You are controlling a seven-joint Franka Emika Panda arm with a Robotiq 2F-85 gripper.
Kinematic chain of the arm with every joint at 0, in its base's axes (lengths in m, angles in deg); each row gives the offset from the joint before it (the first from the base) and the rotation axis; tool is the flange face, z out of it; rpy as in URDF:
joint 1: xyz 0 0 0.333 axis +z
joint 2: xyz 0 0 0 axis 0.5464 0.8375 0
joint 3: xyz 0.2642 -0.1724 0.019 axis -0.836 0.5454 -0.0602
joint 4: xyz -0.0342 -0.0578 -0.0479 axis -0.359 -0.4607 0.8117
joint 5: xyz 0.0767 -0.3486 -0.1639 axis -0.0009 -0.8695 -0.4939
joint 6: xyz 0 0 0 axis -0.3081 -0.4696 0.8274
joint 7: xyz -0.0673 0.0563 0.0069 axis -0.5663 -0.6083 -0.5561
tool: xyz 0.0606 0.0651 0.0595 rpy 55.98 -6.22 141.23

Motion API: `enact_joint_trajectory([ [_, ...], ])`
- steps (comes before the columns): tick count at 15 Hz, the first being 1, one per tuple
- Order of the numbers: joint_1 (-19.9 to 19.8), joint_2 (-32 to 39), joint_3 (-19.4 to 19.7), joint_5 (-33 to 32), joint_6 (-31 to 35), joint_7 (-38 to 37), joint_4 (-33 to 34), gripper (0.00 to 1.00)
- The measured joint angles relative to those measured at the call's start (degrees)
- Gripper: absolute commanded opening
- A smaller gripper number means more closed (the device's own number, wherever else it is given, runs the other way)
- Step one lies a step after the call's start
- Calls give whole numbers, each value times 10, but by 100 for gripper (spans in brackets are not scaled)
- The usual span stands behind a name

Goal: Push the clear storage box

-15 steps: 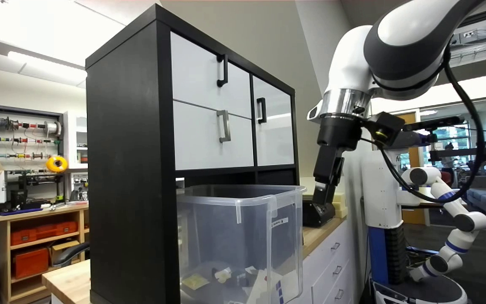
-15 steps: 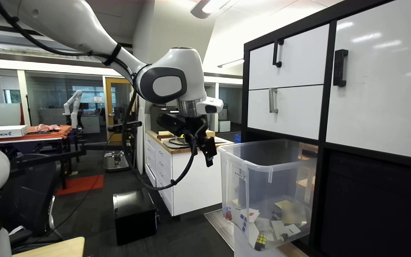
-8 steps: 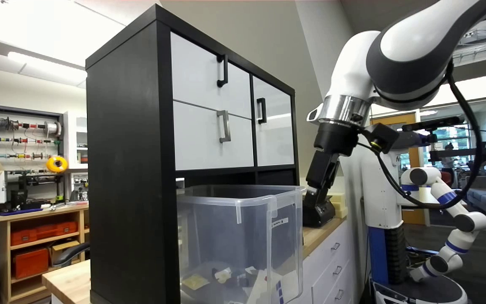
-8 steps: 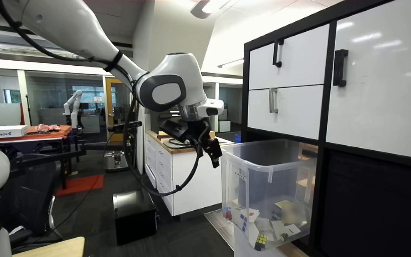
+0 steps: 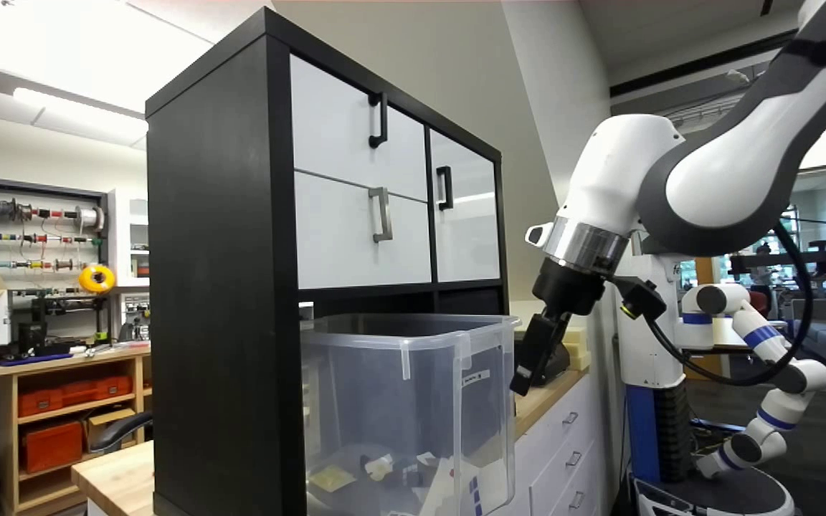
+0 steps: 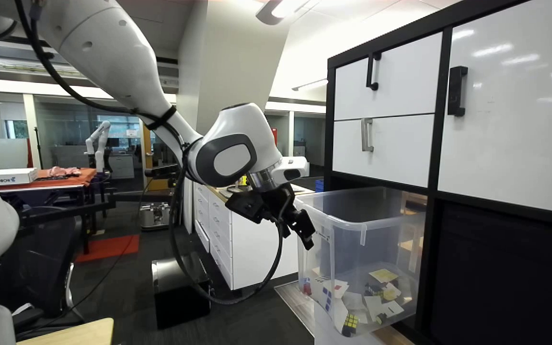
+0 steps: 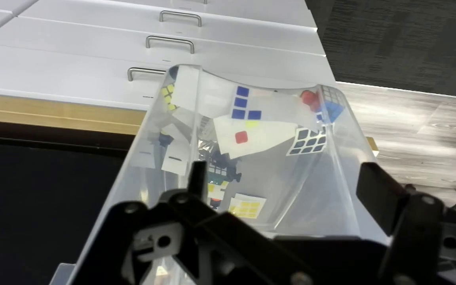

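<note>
A wooden workbench (image 5: 119, 352) stands beyond the black cabinet (image 5: 212, 251). The gripper (image 7: 285, 180) is empty, its fingers (image 7: 380, 198) spread apart and tilted toward the outer face of the clear storage box (image 6: 364, 256); whether they touch it cannot be told. Loose printed papers (image 7: 259, 134) lie inside. The box juts from a cubby (image 5: 377, 302) under two white drawers (image 5: 341, 236), so the slant is probably meant for shoving it deeper without a grasp.

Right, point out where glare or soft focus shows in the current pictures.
In both exterior views, bright reflections on the tall white cabinet door; in an exterior view, a ceiling light blown out to white; in the wrist view, pale highlights along the clear storage box, and the gripper dark and soft in focus, with the blue squares inside the box crisper.
</note>
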Motion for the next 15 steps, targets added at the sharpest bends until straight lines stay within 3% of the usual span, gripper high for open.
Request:
enact_joint_trajectory([
  [6,-24,35,-1,-85,34,-84,5,27],
  [10,-24,59,-3,-108,51,-122,17,3],
  [15,-23,93,-6,-157,74,-166,54,2],
])
